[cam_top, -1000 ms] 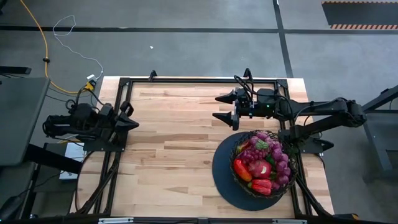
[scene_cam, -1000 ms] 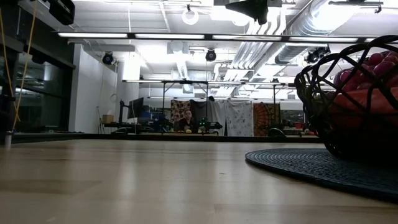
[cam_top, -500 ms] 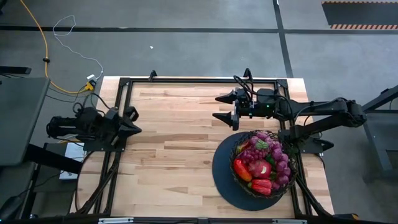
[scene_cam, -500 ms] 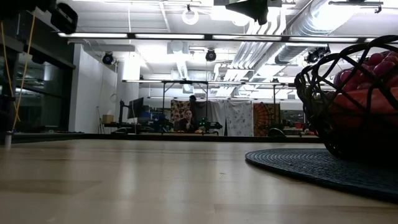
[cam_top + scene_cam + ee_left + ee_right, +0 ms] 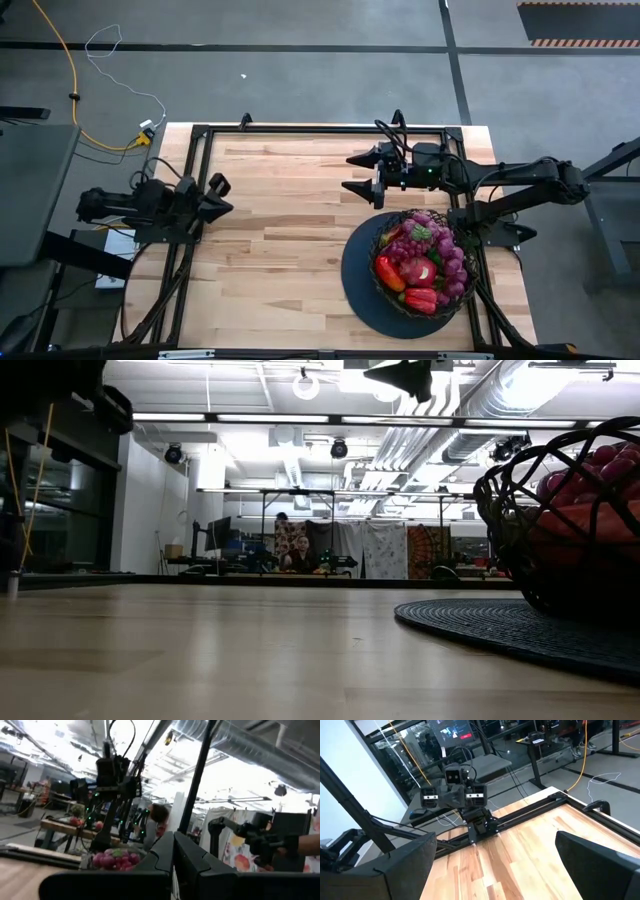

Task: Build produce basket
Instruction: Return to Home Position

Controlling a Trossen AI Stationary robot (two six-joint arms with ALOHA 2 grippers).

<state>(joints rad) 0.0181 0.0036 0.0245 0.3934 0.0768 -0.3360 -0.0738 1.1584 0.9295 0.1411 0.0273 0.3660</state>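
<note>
Left arm has shifted rightward onto the table margin; right arm and filled basket unchanged.

Since the frame a second earlier, the left gripper (image 5: 221,203) has travelled a short way right and now sits over the left margin of the light wooden table (image 5: 280,240). In its own wrist view, its two dark fingers are pressed together with nothing between them (image 5: 173,842). A standing person (image 5: 281,520) in the far room has moved left. The right gripper (image 5: 350,172) has kept its place over the far centre-right of the table, jaws spread wide and empty (image 5: 497,867), just beyond the basket. The round black wire-mesh basket (image 5: 378,258) stands on its dark round disc base (image 5: 355,280) at the near right. It is heaped with toy produce (image 5: 420,262): purple grapes, red peppers and green pieces, all inside the rim (image 5: 520,490).
</note>
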